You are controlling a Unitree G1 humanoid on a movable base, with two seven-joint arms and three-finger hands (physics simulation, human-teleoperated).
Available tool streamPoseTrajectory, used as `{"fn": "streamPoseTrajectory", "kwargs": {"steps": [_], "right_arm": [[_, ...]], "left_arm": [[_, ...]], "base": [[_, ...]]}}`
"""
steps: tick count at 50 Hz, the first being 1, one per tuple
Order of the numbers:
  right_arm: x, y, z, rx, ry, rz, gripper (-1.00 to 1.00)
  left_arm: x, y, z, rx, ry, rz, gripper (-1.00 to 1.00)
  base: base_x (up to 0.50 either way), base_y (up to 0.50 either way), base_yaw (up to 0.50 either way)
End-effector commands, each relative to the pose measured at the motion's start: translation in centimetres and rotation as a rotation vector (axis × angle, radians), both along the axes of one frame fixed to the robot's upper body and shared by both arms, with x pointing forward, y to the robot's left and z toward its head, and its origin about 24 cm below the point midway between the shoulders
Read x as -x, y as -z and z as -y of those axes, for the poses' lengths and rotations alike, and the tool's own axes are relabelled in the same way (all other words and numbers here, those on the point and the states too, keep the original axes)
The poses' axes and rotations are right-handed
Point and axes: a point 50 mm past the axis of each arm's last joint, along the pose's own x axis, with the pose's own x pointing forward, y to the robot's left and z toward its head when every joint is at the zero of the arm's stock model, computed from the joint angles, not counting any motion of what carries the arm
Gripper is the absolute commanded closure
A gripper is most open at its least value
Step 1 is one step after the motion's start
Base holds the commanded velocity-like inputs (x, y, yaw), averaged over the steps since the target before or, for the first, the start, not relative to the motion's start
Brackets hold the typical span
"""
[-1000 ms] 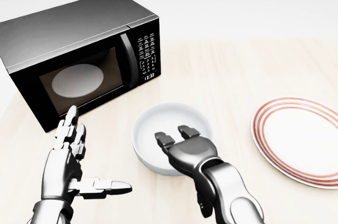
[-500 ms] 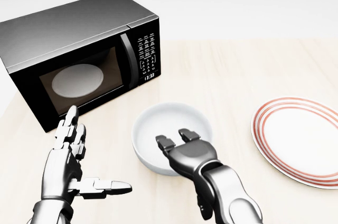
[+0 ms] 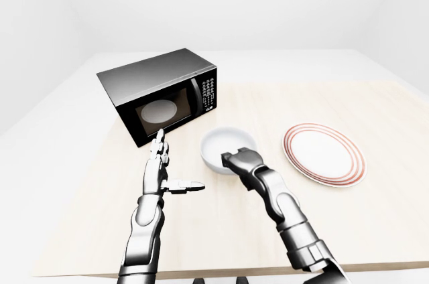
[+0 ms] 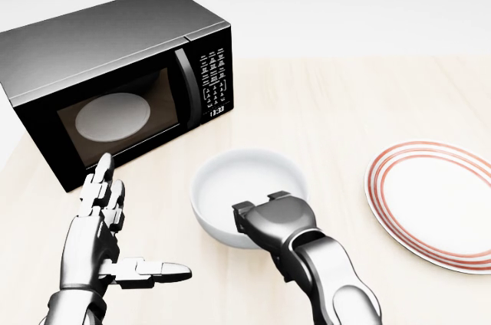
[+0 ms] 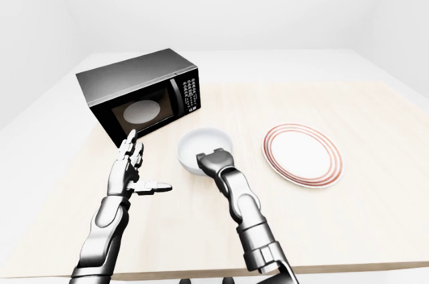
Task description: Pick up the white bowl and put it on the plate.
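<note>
The white bowl sits upright on the worktop, just below and right of the microwave in the head view, with the plate well to its right. The right hand sits at the bowl's near rim, fingers curled over the edge; whether they truly clamp it I cannot tell. A firm pinch on the rim, thumb outside, seems wise before lifting, then a level carry rightward to the plate. The left hand hovers left of the bowl, fingers spread apart, holding nothing.
</note>
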Motion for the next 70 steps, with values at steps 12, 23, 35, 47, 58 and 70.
{"fn": "streamPoseTrajectory", "kwargs": {"steps": [12, 23, 35, 47, 58, 70], "right_arm": [[-1.3, -4.7, -0.1, -0.1, 0.0, 0.176, 1.0], [-1.7, -5.7, 0.1, -0.121, 0.015, 0.264, 1.0], [-2.3, -6.3, 0.7, -0.138, 0.045, 0.359, 1.0], [-3.5, -6.9, 2.5, -0.126, 0.098, 0.475, 1.0], [-4.1, -7.5, 4.1, -0.11, 0.138, 0.519, 1.0], [-4.5, -7.4, 6.4, -0.112, 0.205, 0.517, 1.0]], "left_arm": [[0.0, 0.0, 0.0, 0.0, 0.0, 0.0, -1.0], [0.0, 0.0, 0.0, 0.0, 0.0, 0.0, -1.0], [0.0, 0.0, 0.0, 0.0, 0.0, 0.0, -1.0], [0.0, 0.0, 0.0, 0.0, 0.0, 0.0, -1.0], [0.0, 0.0, 0.0, 0.0, 0.0, 0.0, -1.0], [0.0, 0.0, 0.0, 0.0, 0.0, 0.0, -1.0]], "base": [[0.0, 0.0, 0.0], [0.0, 0.0, 0.0], [0.0, 0.0, 0.0], [0.0, 0.0, 0.0], [0.0, 0.0, 0.0], [0.0, 0.0, 0.0]]}}
